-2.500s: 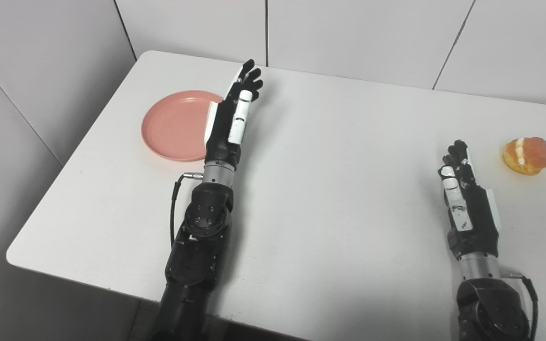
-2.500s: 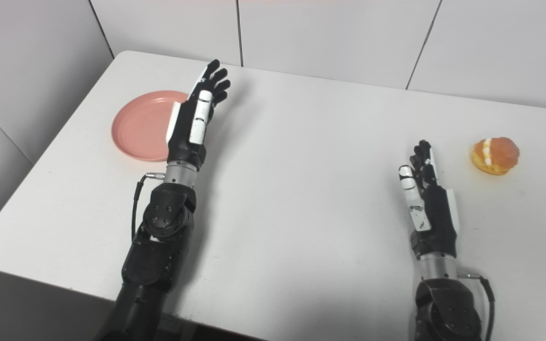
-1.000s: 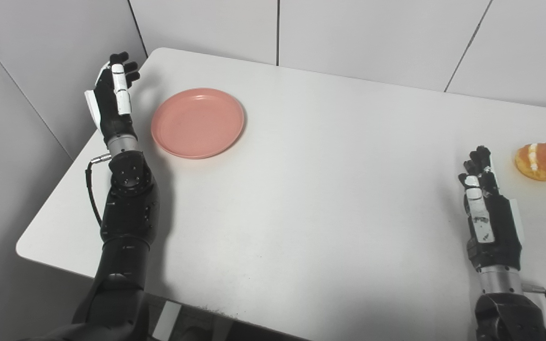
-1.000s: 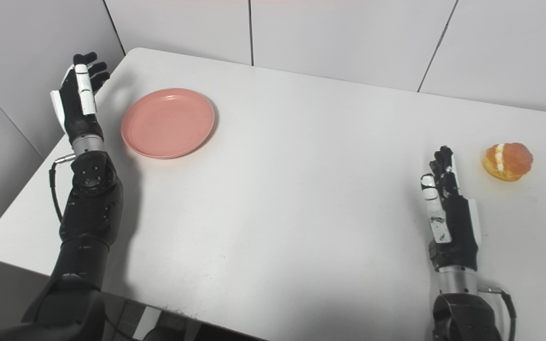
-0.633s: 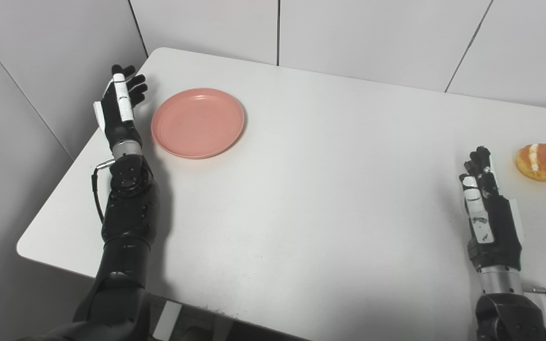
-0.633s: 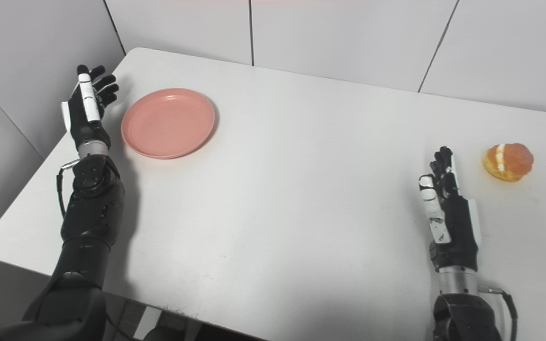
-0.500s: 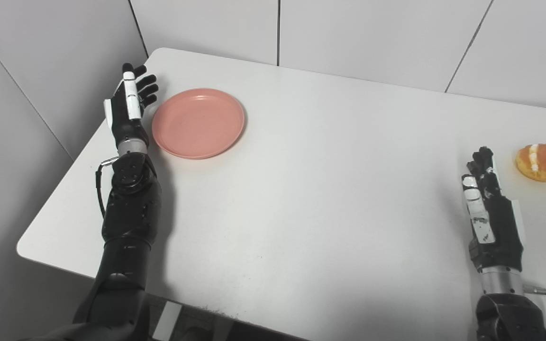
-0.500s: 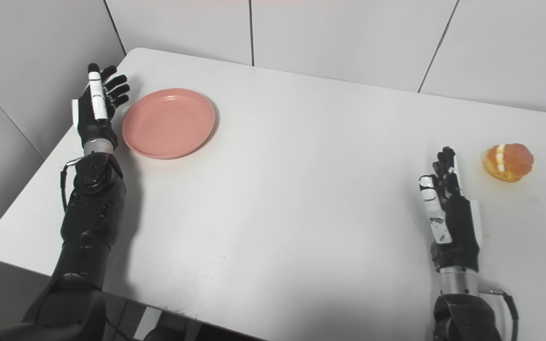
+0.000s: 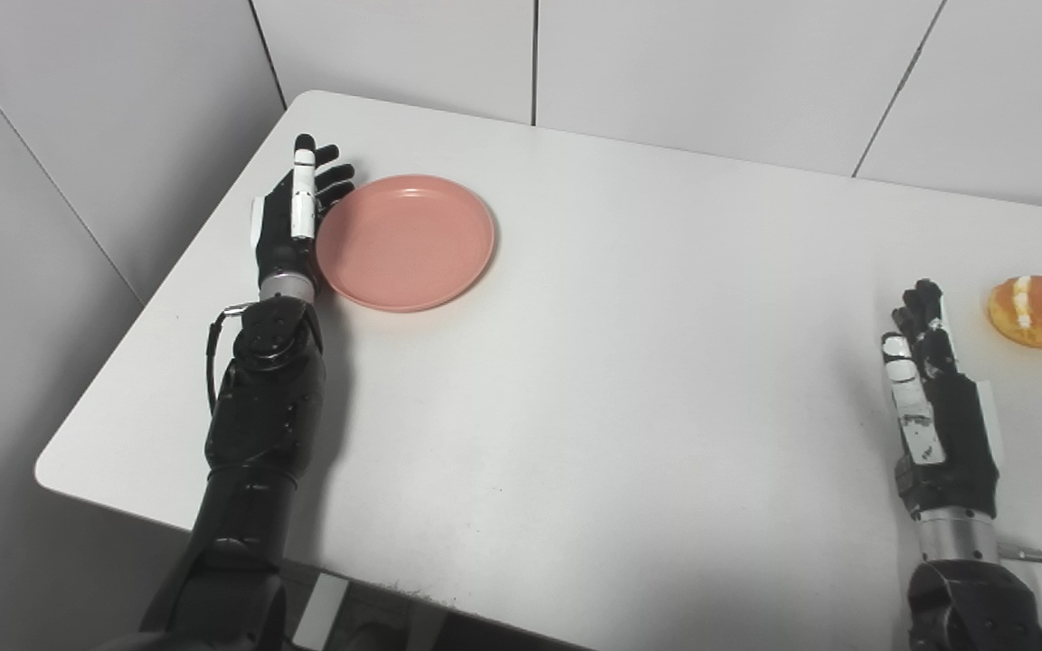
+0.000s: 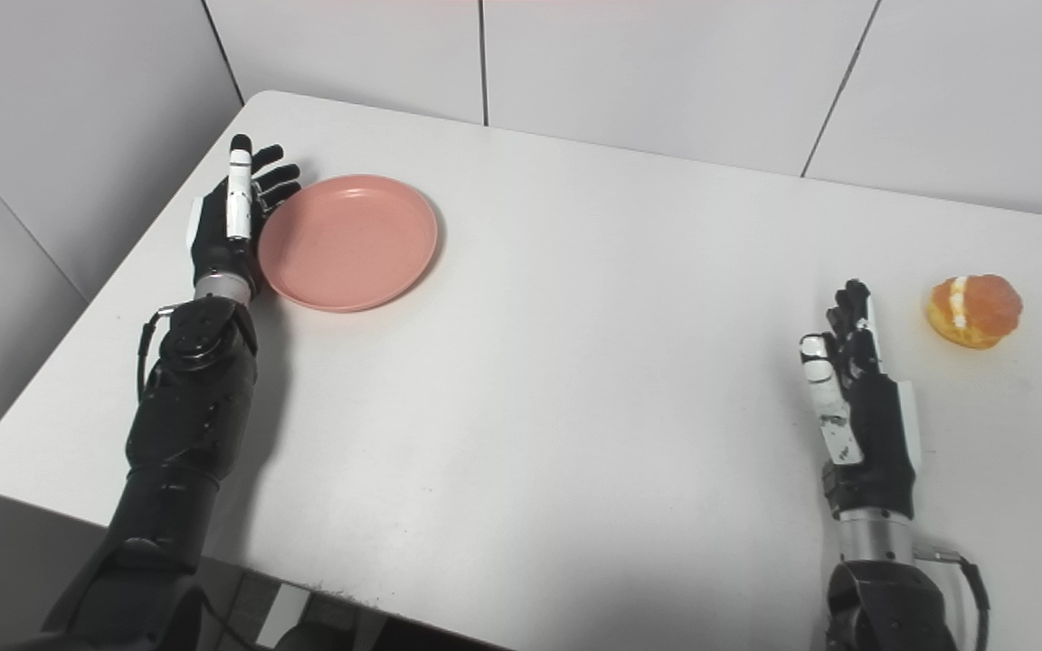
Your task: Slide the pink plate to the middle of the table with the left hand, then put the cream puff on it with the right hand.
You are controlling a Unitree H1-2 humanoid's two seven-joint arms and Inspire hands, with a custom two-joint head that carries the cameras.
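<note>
Pink plate (image 9: 405, 242) sits far-left on the table (image 9: 593, 380), near the back-left corner, nowhere near centre yet. So step 1 looks barely begun, if at all: the slide to mid-table is all to do. Plate's empty, nothing in it, flat on the surface, right way up.

Left hand (image 9: 293, 217) stands edge-on at the plate's left rim, fingers (image 9: 336, 181) spread and straight, gripping nothing; it's right up against the rim, touching or a hair off, can't tell which. Placed on the outer side, so prob. lined up to shove the plate rightward.

Over on the far right, cream puff (image 10: 975, 311) lies on the bare table, well apart from the plate, untouched. Right hand (image 10: 857, 407) hovers or rests near it, to its left and nearer the robot, fingers loosely extended, nothing held, not touching the puff. Waiting, by the look of it.

Left to do: push plate to centre, then pick & place the puff, i.e. basically everything.
</note>
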